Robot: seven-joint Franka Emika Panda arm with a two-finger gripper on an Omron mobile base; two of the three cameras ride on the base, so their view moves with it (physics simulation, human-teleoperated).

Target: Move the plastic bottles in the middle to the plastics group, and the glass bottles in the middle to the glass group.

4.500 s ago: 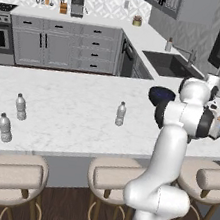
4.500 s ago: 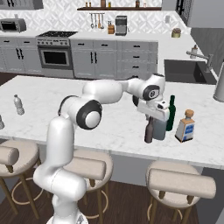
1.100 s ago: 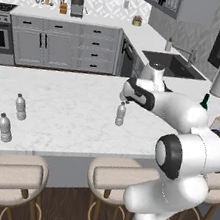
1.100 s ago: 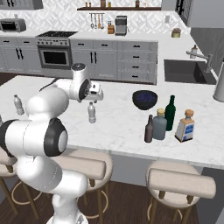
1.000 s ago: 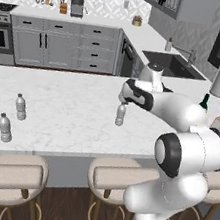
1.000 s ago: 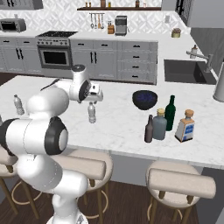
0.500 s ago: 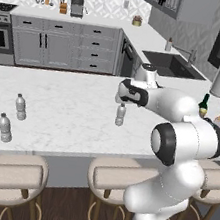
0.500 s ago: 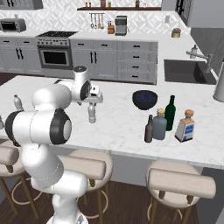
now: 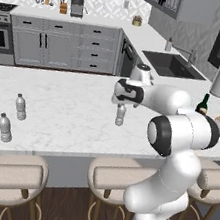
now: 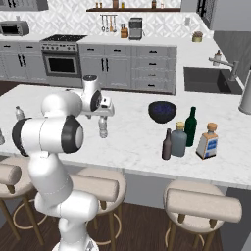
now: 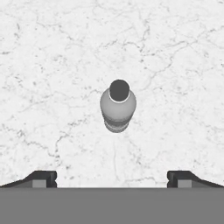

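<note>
White marble counter with stools along its near edge. Closest to that edge on the left, two water bottles stand near each other. Toward the right end, the brown bottle touches the squat grey-blue bottle, with the green wine bottle just behind and the square labelled bottle beside them. Mid-counter, the lone water bottle stands upright, and the fingers hover right above it, spread wide, gripping nothing. A dark bowl sits farther back.
</note>
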